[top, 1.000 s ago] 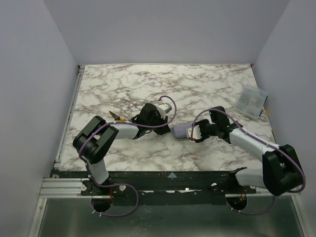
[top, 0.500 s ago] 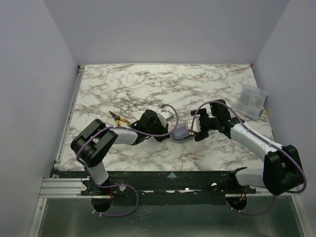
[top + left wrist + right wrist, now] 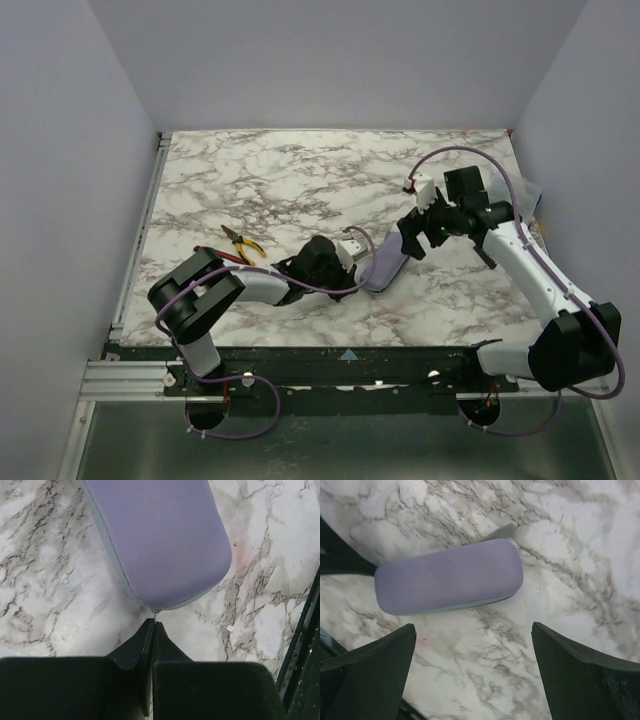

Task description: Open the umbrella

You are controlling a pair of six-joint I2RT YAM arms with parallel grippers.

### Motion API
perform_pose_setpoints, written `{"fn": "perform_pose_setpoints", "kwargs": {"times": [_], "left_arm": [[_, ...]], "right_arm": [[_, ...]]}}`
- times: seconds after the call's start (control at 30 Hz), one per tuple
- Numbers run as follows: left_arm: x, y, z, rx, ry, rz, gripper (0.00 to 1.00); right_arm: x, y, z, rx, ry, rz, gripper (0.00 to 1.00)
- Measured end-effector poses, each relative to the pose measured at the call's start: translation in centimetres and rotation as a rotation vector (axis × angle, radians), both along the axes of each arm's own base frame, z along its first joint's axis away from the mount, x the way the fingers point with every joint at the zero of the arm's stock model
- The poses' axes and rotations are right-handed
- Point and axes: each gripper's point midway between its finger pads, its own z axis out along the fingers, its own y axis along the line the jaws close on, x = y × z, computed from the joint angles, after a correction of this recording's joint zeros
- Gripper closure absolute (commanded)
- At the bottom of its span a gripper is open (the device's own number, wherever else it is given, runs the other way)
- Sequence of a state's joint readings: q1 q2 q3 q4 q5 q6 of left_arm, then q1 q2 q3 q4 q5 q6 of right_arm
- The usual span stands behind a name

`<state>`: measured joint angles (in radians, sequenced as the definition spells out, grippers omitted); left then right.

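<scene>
The umbrella itself is hidden. What shows is a pale lavender oblong case [image 3: 386,260] with a grey zipper seam, lying flat on the marble table [image 3: 280,180]. My left gripper [image 3: 361,279] sits at the case's near end, shut on the thin metal zipper pull [image 3: 155,615]. In the left wrist view the case [image 3: 160,535] fills the top, with the left gripper [image 3: 154,625] just below it. My right gripper [image 3: 409,236] hovers above the case's far end, open and holding nothing. From the right wrist, the case [image 3: 447,577] lies beyond the right gripper [image 3: 473,626], a grey tab [image 3: 502,531] at its far end.
Yellow-handled pliers [image 3: 241,240] lie on the table behind the left arm. A clear plastic packet [image 3: 529,189] peeks out behind the right arm near the right wall. Lavender walls enclose the table on three sides.
My right gripper has opened, let go of the case and lifted away to the back right. The left gripper slid right and nearer with the zipper pull, and the case swung onto a diagonal.
</scene>
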<state>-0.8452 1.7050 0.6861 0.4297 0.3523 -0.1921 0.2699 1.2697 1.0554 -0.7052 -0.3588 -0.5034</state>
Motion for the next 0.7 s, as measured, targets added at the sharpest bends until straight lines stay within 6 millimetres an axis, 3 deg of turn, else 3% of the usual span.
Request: {"fn": "perform_pose_setpoints", "kwargs": {"times": [0.2, 0.5, 0.6, 0.7], "left_arm": [[-0.6, -1.0, 0.2, 0.004, -0.019, -0.02, 1.0], [-1.4, -3.0, 0.7, 0.0, -0.062, -0.071, 1.0], [-1.9, -3.5, 0.8, 0.0, -0.07, -0.086, 1.0], [-1.9, -3.7, 0.9, -0.003, -0.075, -0.09, 1.0]], "right_arm": [[-0.2, -0.1, -2.0, 0.136, 0.302, -0.338, 0.0], [-1.1, 2.3, -5.8, 0.26, 0.588, -0.515, 0.01], [-1.4, 2.6, -7.1, 0.265, 0.636, -0.541, 0.1], [-1.7, 2.5, -8.3, 0.254, 0.666, -0.555, 0.33]]}}
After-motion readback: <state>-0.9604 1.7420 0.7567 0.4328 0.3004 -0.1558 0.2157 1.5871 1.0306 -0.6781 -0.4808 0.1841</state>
